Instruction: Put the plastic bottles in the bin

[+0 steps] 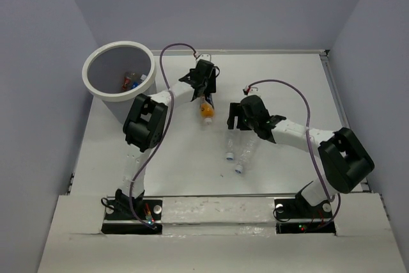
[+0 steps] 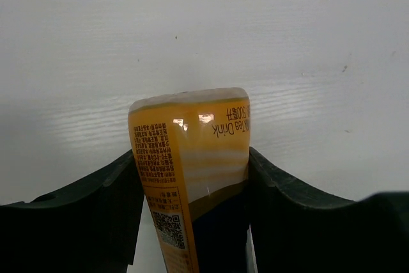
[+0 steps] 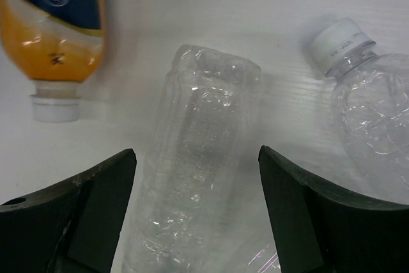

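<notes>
My left gripper (image 2: 190, 158) is shut on the orange-yellow bottle (image 2: 192, 151), both fingers pressing its sides. From above, that bottle (image 1: 206, 110) lies on the table right of the bin (image 1: 96, 91), with the left gripper (image 1: 206, 96) over its far end. My right gripper (image 3: 197, 151) is open, its fingers straddling a clear crinkled bottle (image 3: 201, 158) without touching it. A second clear bottle (image 3: 377, 119) with a pale cap lies to its right. In the top view the right gripper (image 1: 235, 119) hovers over these two clear bottles (image 1: 232, 145) (image 1: 245, 155).
The bin holds a small bottle with a red cap (image 1: 131, 83) on its dark floor. The orange-yellow bottle (image 3: 54, 30) shows at the upper left of the right wrist view, close to the clear ones. Grey walls enclose the table.
</notes>
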`<action>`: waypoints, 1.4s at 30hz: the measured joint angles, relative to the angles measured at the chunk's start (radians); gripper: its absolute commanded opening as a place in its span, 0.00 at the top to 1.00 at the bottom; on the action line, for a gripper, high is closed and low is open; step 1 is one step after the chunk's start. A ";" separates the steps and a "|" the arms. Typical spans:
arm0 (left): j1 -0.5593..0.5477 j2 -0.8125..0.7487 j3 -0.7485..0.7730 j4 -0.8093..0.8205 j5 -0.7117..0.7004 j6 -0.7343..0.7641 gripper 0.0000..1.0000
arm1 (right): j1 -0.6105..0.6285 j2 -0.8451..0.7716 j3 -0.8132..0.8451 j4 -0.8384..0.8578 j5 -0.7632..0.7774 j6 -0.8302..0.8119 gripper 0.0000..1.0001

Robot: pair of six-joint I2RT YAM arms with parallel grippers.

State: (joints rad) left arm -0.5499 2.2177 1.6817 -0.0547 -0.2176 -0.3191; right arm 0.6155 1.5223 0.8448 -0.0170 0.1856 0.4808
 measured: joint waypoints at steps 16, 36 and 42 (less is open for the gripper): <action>0.012 -0.802 -0.114 0.055 0.016 0.005 0.46 | 0.000 0.253 0.194 0.037 0.046 0.024 0.42; 0.566 -0.842 -0.108 -0.009 -0.277 0.035 0.44 | 0.115 -0.071 0.204 0.089 0.024 0.008 0.48; 0.570 -0.828 -0.232 0.151 -0.451 0.125 0.37 | 0.178 -0.114 0.235 0.101 0.024 -0.018 0.48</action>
State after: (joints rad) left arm 0.0200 1.3899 1.4502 0.0967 -0.6689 -0.1940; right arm 0.7933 1.4078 1.0801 0.0841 0.2096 0.4625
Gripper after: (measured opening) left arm 0.658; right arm 0.614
